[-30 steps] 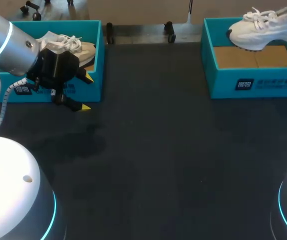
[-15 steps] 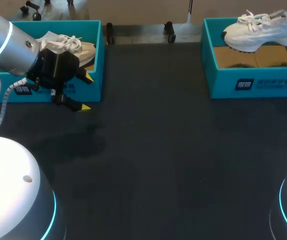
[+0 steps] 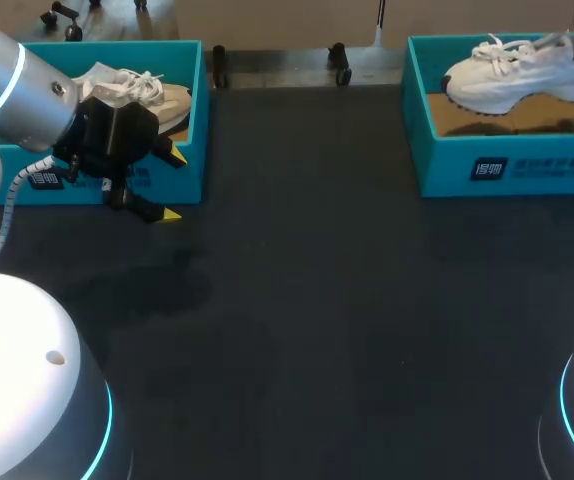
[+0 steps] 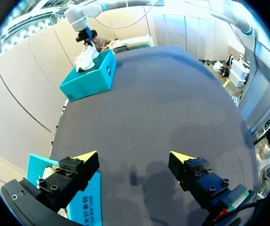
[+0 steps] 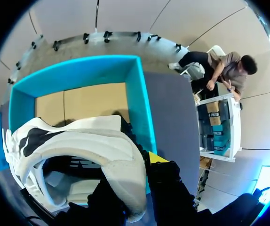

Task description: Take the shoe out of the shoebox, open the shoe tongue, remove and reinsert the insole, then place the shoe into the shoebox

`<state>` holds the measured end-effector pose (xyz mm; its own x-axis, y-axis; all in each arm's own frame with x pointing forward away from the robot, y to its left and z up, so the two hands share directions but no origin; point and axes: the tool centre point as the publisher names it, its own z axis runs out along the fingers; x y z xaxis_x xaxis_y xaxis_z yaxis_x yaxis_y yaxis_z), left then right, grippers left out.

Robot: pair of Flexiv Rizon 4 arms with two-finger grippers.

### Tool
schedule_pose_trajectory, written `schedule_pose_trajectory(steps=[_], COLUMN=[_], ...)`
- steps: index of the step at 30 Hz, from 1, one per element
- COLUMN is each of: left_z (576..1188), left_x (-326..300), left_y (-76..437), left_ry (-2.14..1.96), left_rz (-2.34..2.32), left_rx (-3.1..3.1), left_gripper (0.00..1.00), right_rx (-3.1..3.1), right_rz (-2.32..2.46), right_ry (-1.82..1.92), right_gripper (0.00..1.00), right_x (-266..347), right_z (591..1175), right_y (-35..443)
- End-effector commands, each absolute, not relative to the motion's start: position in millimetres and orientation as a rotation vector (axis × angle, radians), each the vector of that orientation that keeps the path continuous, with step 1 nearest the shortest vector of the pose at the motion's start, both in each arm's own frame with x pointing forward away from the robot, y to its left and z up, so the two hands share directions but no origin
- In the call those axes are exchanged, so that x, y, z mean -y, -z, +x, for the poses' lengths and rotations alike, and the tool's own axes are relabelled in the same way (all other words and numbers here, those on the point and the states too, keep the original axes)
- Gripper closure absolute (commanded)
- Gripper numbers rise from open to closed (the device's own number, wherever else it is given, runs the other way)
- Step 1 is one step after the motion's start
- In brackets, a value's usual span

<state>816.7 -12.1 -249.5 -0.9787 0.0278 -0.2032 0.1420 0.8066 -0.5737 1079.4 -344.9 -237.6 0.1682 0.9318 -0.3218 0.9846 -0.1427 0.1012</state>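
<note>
- I am seeing two teal boxes on the dark table [image 3: 317,300]: the left box [image 3: 189,170] is sitting in the upper left of the head frame and the right box [image 3: 507,168] in the upper right.
- Two shoes are showing, one to each box.
- The white shoe [image 3: 507,78] is hanging over the right box's brown floor, with its toe pointing toward the frame's left, its heel at the right edge, and a shadow lying under it.
- My right pincer [image 5: 132,188] is clamping that white shoe [image 5: 78,150] at the heel rim, one finger inside the opening and the yellow-tipped one outside.
- The tan shoe [image 3: 142,90] is lying in the left box, laces up.
- My left pincer [image 3: 175,187] is hovering just in front of the left box's near right corner.
- My left pincer [image 4: 134,157] is standing wide apart, its two yellow tips gripping nothing, with bare table ahead of it.
- The right box [image 4: 90,77] is showing far ahead of the left pincer.
</note>
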Motion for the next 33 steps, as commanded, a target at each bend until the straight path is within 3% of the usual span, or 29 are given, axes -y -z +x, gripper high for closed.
schedule_pose_trajectory(steps=[1, 33], left_z=[815.4, 815.4], left_x=[11.8, 11.8], left_y=[249.1, 249.1], left_ry=[0.908, 0.908], left_rz=[0.133, 0.133], left_rx=[-2.808, -2.808], left_gripper=[0.0, 0.0], right_rx=[-1.848, -1.776], right_rz=[2.169, 2.211], right_ry=[0.267, 0.244], right_gripper=[1.0, 1.0], right_x=[346.1, 355.0], right_z=[1084.3, 1095.8], right_y=[245.0, 300.0])
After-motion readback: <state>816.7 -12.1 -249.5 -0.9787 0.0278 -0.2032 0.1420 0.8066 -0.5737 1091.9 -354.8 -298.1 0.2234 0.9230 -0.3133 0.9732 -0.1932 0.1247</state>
